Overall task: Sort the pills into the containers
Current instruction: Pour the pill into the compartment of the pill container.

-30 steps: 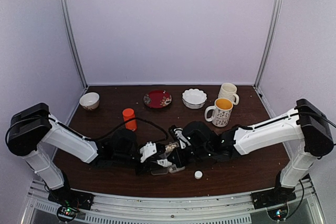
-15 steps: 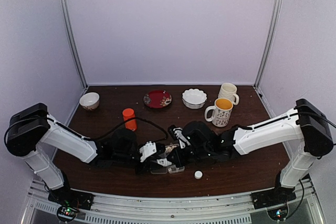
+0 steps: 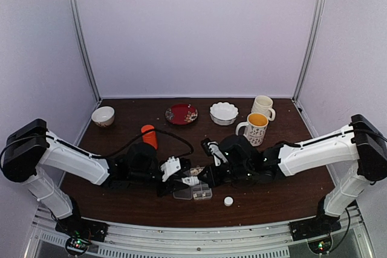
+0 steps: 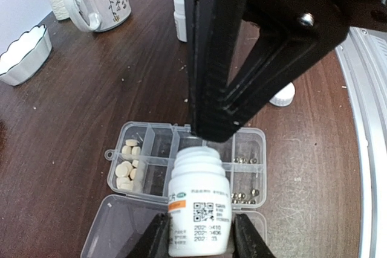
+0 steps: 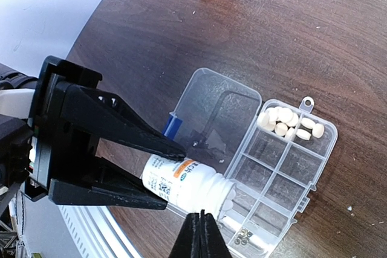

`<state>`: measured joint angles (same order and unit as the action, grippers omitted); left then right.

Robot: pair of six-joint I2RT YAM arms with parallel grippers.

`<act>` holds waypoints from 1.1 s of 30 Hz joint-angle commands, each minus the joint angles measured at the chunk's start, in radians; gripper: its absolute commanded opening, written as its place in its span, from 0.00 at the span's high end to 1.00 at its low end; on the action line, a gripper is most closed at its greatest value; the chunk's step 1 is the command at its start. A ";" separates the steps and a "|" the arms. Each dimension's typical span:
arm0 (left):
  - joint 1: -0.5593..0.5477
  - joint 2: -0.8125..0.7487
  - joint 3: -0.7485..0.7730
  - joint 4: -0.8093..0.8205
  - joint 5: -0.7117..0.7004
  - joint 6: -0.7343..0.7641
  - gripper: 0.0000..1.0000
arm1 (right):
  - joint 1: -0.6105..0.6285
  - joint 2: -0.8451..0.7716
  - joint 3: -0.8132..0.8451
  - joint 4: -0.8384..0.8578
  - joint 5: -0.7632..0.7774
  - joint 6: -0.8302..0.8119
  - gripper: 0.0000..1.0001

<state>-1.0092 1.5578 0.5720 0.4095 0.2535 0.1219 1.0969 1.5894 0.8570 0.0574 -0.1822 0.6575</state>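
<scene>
Right arm has pulled back only slightly. Its right gripper (image 5: 200, 237) now hangs just above the pill box (image 4: 248, 144) instead of covering it, jaws pressed together, nothing in them. In the top view the box now shows in large part.

Left gripper (image 4: 201, 235) has risen a little, still clamped on the white bottle (image 4: 198, 206), which is tipped with its neck over the middle cells. A loose white cap (image 3: 228, 200) lies close by, so the bottle looks uncapped.

Box sits near the front edge, about centre, lid (image 4: 120, 229) folded open. Beige pills (image 4: 128, 164) are bunched in the end cells. Some small dark beads (image 4: 244, 196) sit at the other end. Middle cells look bare.

My read: the right arm is still over the box, and a pour from the bottle is next. Risk is tablets spilling across dividers.
</scene>
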 commanded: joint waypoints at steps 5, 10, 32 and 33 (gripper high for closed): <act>-0.004 -0.002 0.020 -0.015 -0.007 -0.019 1.00 | 0.001 -0.026 -0.003 0.099 -0.048 -0.018 1.00; -0.004 0.002 0.019 -0.006 -0.006 -0.022 1.00 | 0.003 0.058 0.042 0.047 -0.055 -0.005 1.00; -0.005 0.011 0.010 0.015 0.008 -0.025 1.00 | 0.018 0.124 0.113 -0.035 -0.076 -0.026 1.00; -0.004 0.009 0.009 0.017 0.006 -0.027 1.00 | 0.018 0.146 0.137 -0.089 -0.082 -0.038 1.00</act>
<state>-1.0100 1.5654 0.5728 0.3752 0.2501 0.1074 1.1069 1.6558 0.9375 0.0505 -0.2390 0.6319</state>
